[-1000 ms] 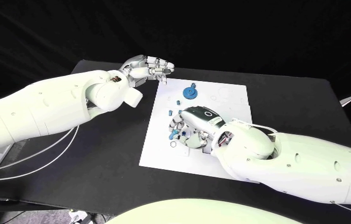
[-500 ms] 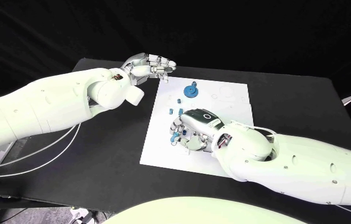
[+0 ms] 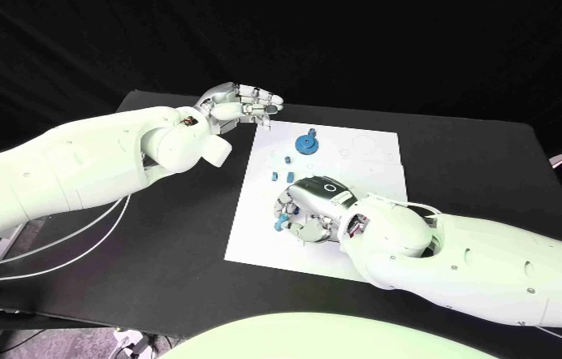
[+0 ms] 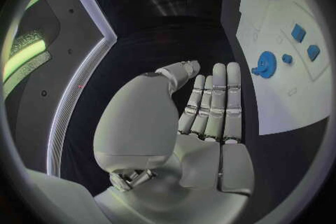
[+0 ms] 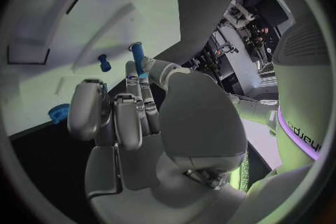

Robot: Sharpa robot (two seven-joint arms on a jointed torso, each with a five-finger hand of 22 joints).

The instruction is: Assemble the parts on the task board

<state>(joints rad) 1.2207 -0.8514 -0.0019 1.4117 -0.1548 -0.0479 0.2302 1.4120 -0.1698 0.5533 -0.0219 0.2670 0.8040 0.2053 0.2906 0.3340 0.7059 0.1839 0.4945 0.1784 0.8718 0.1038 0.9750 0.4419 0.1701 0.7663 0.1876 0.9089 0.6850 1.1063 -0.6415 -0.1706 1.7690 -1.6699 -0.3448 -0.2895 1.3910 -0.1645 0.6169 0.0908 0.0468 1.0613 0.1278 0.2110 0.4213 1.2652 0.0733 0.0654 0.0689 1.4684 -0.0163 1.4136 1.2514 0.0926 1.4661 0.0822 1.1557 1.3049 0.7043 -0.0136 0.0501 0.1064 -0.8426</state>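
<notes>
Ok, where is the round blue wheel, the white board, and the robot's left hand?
round blue wheel (image 3: 305, 144), head view, on its flat face.
white board (image 3: 264, 237), head view, on a bare part near its left edge.
left hand (image 4: 210, 117), left wrist view, on its straight fingers.

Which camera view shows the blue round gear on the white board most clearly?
The left wrist view: the blue gear lies unobstructed on the task board. The head view shows it smaller. The right wrist view shows a blue edge, perhaps the gear.

white task board (image 3: 363, 152), blue parts (image 3: 305, 144) scattered
</notes>
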